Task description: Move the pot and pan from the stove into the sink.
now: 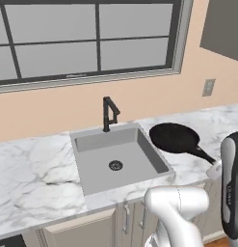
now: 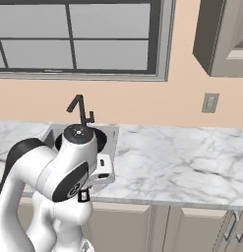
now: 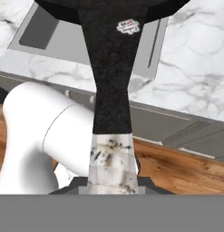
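Note:
The shallow black pan (image 1: 174, 137) is over the marble counter just right of the sink (image 1: 118, 154), its long handle (image 1: 203, 155) pointing to the front right. My gripper (image 1: 215, 170) is shut on the end of that handle. In the hand view the handle (image 3: 111, 68) runs straight up from the gripper (image 3: 112, 181) to the pan's body, whose rim overlaps the sink's corner (image 3: 41, 31). Whether the pan touches the counter I cannot tell. The basin holds nothing but its drain (image 1: 115, 165). The pot and the stove are out of view.
A black angular faucet (image 1: 109, 113) stands at the sink's back edge. Marble countertop (image 2: 182, 162) stretches far to the right. An outlet (image 1: 208, 87) is on the wall, an upper cabinet (image 2: 221, 39) hangs at the right, and cabinet doors (image 1: 82, 231) lie below.

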Robot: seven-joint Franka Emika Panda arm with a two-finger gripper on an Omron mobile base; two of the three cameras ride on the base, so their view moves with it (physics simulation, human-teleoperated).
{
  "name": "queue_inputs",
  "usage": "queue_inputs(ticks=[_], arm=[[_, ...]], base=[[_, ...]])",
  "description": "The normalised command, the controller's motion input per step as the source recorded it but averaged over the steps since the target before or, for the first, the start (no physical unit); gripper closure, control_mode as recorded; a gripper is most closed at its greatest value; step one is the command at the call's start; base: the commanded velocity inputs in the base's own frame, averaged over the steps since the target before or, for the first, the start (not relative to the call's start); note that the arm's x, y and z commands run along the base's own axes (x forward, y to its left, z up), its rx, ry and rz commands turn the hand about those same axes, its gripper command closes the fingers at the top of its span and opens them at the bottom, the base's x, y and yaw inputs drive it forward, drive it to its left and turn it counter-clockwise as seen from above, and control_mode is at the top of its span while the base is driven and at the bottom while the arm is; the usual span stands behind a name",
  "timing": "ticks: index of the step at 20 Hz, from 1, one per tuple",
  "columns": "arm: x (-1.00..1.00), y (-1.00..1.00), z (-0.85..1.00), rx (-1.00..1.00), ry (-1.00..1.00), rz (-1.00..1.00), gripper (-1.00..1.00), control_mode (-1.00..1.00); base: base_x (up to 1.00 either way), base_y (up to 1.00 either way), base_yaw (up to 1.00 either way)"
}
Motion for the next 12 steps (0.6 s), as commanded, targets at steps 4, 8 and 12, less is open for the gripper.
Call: queue_inputs(ticks=[4,8,12], arm=[[0.21,0.30,-0.17,-0.02,0.12,0.07,1.00,-1.00],[0.53,0.57,-0.23,-0.04,0.08,0.02,1.00,-1.00],[0.68,0.61,-0.25,-0.03,0.06,0.00,1.00,-1.00]], base=[[0.00,0.00,0.00],[0.00,0.00,0.00],[0.00,0.00,0.00]])
